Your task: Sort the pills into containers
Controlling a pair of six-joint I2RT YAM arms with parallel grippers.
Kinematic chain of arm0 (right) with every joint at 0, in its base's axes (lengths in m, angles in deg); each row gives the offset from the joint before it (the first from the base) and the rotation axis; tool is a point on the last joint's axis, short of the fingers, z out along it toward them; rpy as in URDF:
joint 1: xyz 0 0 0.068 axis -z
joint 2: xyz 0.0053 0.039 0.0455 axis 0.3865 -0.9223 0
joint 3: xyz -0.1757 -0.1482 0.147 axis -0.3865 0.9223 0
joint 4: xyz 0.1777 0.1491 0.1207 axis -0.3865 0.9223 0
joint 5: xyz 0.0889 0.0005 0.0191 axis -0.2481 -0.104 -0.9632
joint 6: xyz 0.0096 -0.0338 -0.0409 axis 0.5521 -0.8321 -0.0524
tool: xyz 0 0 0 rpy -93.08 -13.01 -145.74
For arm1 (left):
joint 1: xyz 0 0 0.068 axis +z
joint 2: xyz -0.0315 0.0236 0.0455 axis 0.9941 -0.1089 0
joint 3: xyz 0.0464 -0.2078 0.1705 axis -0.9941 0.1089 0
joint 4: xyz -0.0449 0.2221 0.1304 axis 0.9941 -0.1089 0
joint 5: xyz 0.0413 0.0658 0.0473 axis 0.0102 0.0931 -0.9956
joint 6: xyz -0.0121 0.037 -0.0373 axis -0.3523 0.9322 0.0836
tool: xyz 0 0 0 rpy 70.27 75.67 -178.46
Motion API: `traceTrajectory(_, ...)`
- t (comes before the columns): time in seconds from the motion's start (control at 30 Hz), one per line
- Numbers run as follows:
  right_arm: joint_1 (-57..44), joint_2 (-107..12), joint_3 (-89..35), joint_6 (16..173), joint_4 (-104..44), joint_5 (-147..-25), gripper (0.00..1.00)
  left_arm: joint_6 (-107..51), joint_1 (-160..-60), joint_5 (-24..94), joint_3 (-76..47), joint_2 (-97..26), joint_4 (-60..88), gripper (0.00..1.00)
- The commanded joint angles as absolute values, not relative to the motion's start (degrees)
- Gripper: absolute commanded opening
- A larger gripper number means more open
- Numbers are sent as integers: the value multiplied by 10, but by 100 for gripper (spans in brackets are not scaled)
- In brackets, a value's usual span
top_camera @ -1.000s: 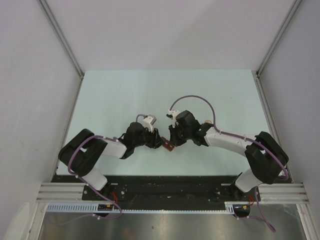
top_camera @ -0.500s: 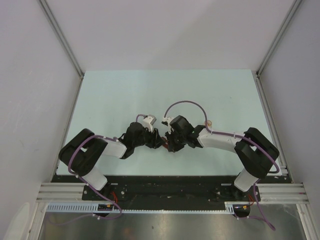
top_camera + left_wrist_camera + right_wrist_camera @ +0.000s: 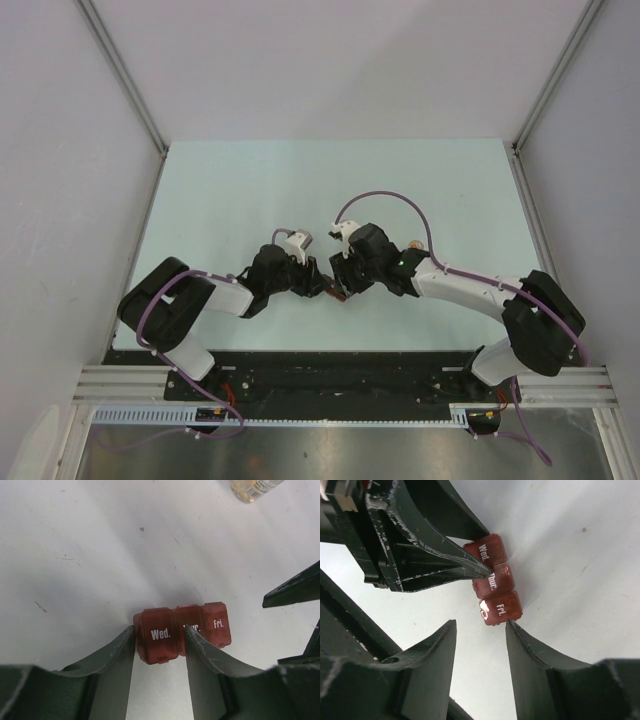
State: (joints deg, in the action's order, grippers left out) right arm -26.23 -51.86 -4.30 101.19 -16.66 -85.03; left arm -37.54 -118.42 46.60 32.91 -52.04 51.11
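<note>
Dark red plastic, the box (image 3: 180,630) sits on the bench (image 3: 75,540) with its Wed. cell clamped between the left jaws. The Thur. and Fri. cells stick out past one of them toward the right arm (image 3: 470,290). Over the last second that arm swung in toward the box and has now eased back out, while the left arm (image 3: 230,295) has not stirred. The right jaws are apart, with the Fri. end at their mouth, at or touching the tip of one rather than between the two. I read that as lining up to work a lid while the left jaws steady the box; with all three lids shut, nothing can drop in until one is opened. From above, the box is a mere sliver between the two wrists. Only the wrist cameras give the lettering and the contact, and only the left one catches the bottle (image 3: 252,487), well beyond the jaws, with tan pills (image 3: 244,494) inside.
</note>
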Motion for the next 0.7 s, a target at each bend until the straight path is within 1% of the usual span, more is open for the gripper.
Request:
traceTrajectory(0.0,-268,-502,-51,963,-177,-819,52,-377,-1182,472,338,-522,505,48)
traceTrajectory(0.07,-268,-508,-50,949,-176,-810,56,-377,-1182,473,338,-521,505,48)
traceTrajectory(0.23,-267,-520,-35,941,-204,-811,58,-378,-1181,473,339,-507,505,49)
traceTrajectory(0.5,-267,-549,3,881,-272,-868,64,-378,-1181,479,336,-511,505,50)
traceTrajectory(0.67,-265,-553,25,857,-326,-893,66,-377,-1182,480,336,-513,505,50)
